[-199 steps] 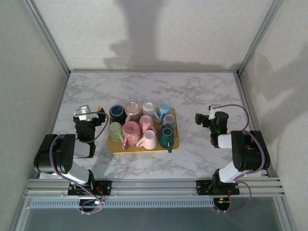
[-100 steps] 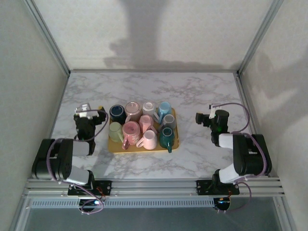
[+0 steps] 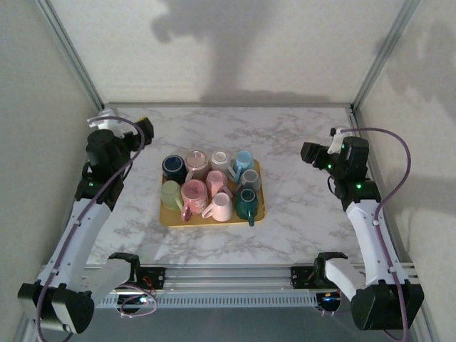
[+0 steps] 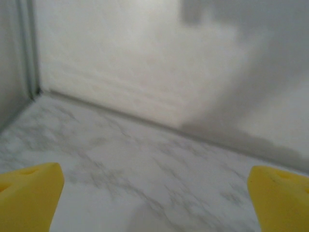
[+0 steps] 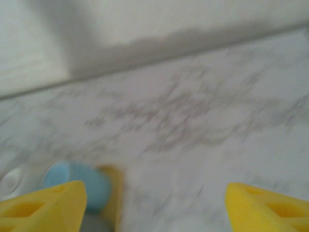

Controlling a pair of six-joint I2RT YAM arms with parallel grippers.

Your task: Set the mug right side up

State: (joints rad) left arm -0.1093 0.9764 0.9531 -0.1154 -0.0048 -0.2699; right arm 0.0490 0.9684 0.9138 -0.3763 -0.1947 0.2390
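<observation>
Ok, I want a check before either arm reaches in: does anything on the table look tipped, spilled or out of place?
No spill or damage shows. The oddity is the yellow tray: its mugs are crammed together with handles pointing every way, and some seem tipped or inverted, though they are too small to tell which.

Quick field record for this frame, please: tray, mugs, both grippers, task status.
tray: yellow, mid-table, between the arms
mugs: about ten, mixed colours, crowded on the tray; upright or inverted is hard to tell
light blue mug: far-right corner of the tray
left gripper: open, empty, raised over the far-left of the table
right gripper: open, empty, raised right of the tray
task status: no mug grasped yet
</observation>
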